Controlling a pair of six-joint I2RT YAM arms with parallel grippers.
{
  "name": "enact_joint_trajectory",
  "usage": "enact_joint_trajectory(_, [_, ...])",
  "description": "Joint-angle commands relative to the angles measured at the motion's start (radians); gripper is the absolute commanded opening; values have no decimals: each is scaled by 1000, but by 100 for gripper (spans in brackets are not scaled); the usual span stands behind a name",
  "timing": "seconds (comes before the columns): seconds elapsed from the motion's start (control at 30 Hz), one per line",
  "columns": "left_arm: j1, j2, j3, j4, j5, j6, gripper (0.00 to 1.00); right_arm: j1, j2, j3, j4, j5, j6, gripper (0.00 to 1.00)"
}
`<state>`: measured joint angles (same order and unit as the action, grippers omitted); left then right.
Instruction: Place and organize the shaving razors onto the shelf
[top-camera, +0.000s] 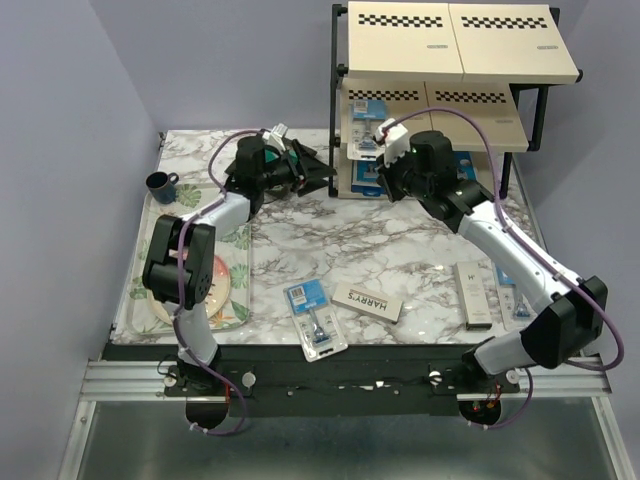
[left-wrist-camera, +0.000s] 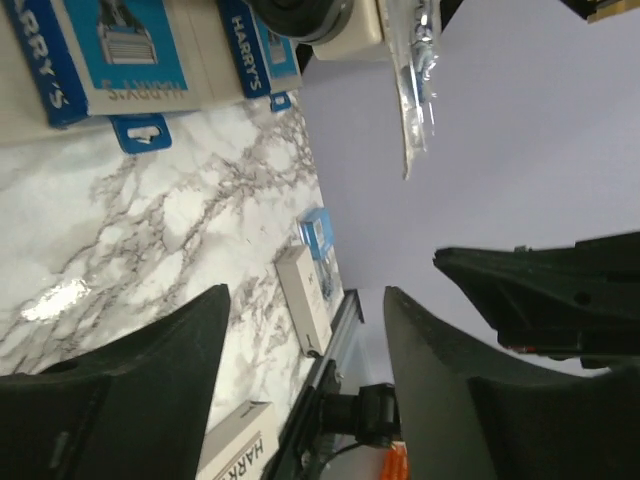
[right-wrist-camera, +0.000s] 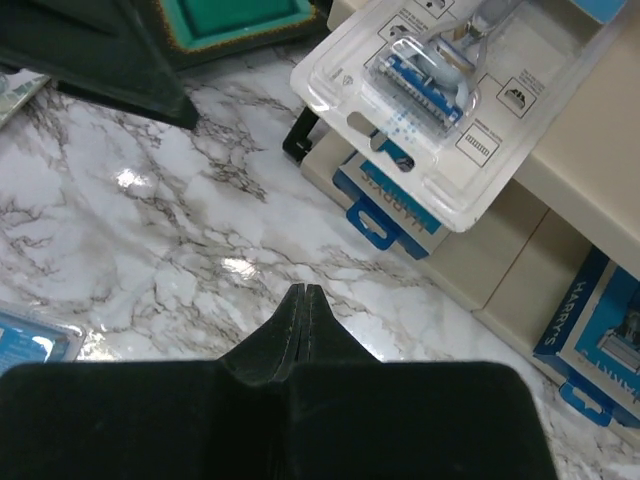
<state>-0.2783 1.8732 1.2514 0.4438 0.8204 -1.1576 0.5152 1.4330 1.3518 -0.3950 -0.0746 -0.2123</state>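
Our left gripper (left-wrist-camera: 305, 300) stands wide open with nothing between its fingers, hovering over the marble table (top-camera: 380, 240) to the left of the shelf (top-camera: 500, 60); our right gripper (right-wrist-camera: 303, 292) is pressed fully shut and holds nothing, its tips above the table just in front of the shelf's lower levels; beyond those tips a clear razor pack (right-wrist-camera: 450, 100) lies tilted on a beige board, overhanging its edge; a dark-blue razor box (right-wrist-camera: 385, 215) sits beneath that board; out on the table near our arm bases lie a second clear pack (top-camera: 315, 320), a white box (top-camera: 368, 301) just beside it, and another white box (top-camera: 472, 294) further right.
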Motion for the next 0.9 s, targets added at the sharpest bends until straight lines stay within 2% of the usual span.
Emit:
enact_joint_trajectory(0.0, [28,-182,-104,56,8,148,66,-1,108,81,90,50,-39,1])
enact_joint_trajectory(0.1, [33,-259,-142,-14,6,267,59,-3,176,121,133,103,-70,1])
enact_joint_trajectory(0.2, [41,-313,-181,-42,6,321,54,-3,228,173,146,130,-93,1])
enact_joint_trajectory(0.57, [45,-404,-265,-83,-17,378,54,-3,398,293,228,231,-199,1])
enact_joint_trajectory(0.87, [47,-410,-270,-89,-18,384,54,-4,432,296,283,295,-280,1])
